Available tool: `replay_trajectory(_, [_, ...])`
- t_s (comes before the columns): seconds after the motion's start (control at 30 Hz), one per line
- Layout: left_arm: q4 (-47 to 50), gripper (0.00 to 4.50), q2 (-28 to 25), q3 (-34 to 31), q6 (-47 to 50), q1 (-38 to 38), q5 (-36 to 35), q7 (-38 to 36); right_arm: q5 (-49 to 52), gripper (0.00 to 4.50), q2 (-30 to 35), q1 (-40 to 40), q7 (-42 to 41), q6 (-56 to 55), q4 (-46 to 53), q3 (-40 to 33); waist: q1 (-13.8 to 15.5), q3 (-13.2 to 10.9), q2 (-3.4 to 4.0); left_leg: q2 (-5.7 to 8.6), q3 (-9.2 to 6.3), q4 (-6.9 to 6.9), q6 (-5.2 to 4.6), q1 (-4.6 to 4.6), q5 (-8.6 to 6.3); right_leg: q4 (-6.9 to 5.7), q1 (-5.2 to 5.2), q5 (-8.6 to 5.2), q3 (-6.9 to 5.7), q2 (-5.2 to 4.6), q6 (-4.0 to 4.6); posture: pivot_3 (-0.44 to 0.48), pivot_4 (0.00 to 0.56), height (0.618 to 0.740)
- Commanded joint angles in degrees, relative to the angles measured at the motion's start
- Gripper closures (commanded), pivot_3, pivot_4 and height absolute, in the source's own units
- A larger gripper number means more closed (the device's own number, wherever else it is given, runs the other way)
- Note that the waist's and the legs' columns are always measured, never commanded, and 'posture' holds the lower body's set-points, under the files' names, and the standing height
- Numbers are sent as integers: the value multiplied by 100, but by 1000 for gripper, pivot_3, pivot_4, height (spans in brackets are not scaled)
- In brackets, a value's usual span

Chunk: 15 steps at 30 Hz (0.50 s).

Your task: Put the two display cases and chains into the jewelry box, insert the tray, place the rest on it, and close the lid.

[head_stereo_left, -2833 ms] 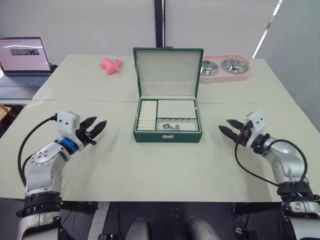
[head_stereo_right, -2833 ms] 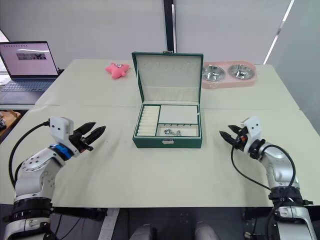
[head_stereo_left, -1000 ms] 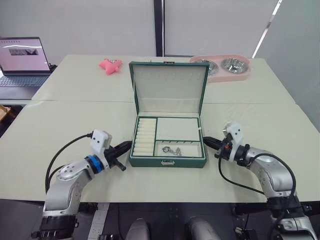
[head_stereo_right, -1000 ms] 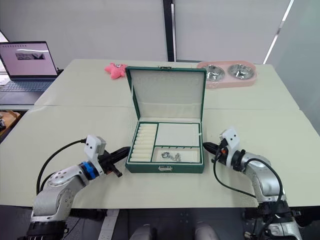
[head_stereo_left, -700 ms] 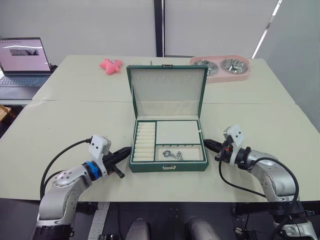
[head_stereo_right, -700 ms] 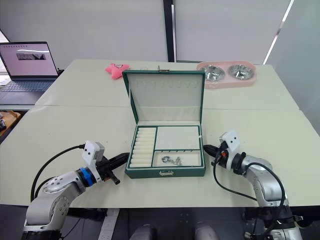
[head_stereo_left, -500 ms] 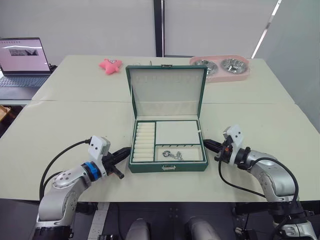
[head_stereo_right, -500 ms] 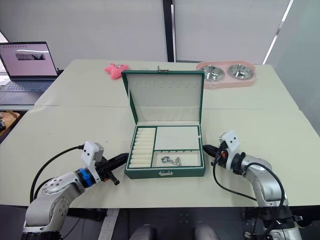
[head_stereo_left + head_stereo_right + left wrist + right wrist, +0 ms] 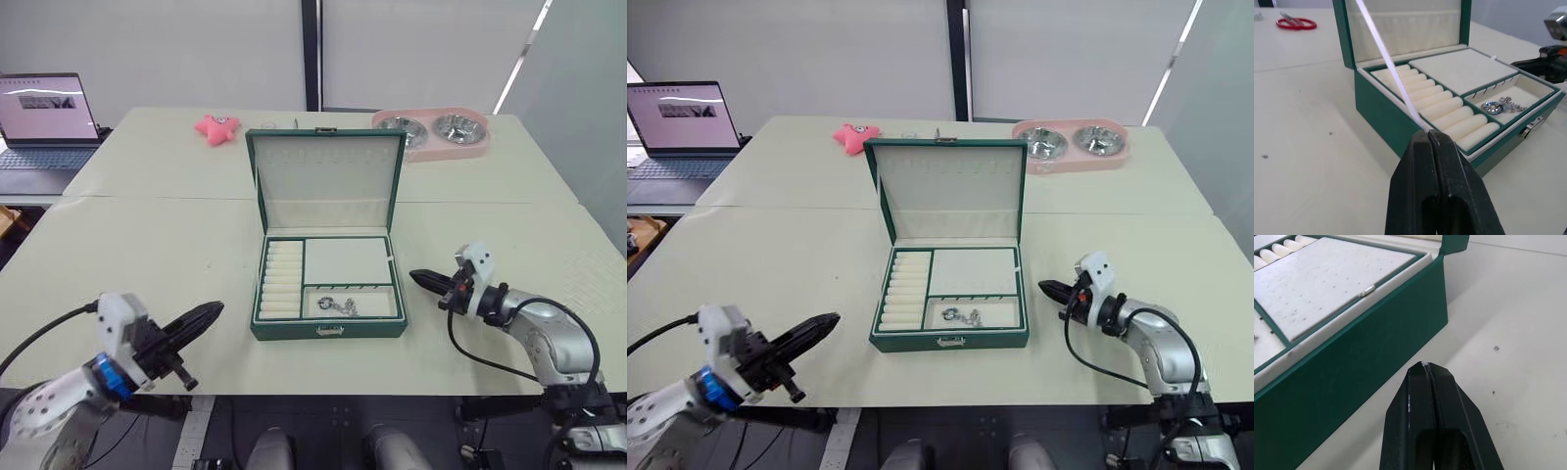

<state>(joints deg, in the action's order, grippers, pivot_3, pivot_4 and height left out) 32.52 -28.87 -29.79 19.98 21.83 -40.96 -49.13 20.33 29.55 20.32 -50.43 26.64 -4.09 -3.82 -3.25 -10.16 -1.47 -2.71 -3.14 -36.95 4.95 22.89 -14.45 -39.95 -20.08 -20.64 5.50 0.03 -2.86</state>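
2 grippers, left [image 9: 1428,134] and right [image 9: 1425,366], jaws seemingly closed, empty.

Open jewelry box [image 9: 950,294] btwn grippers

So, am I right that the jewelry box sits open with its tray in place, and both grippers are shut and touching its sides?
Not quite: the jewelry box is open with its tray in, and both grippers are shut, but the left eye view shows the left gripper and right gripper apart from it.

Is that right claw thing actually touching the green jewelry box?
Apart. In the left eye view, bare table shows between the right gripper and the jewelry box.
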Motion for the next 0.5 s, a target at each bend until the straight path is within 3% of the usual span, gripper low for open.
replay_trajectory(0.03, [849,4500,176,-558,-174,474,-682,207,-77,4482,122,601,-164,-537,-705,-131,-9,-2,-4,0,3,-1,0,0,0,0,1,0,3,-1,0,0,150,740])
replay_trajectory(0.33, [1815,4500,438,-991,-441,1728,-1144,430,-572,4482,-78,2365,-61,-2030,-3256,-126,-39,-12,-3,2,8,-1,0,-3,0,5,3,0,7,-2,0,0,150,740])
replay_trajectory(0.5, [1776,4500,563,-1179,-759,2365,-1098,161,-733,4482,-228,3252,39,-2661,-4455,-172,-92,-21,6,1,11,2,0,-3,0,6,0,0,10,0,1,0,150,740])
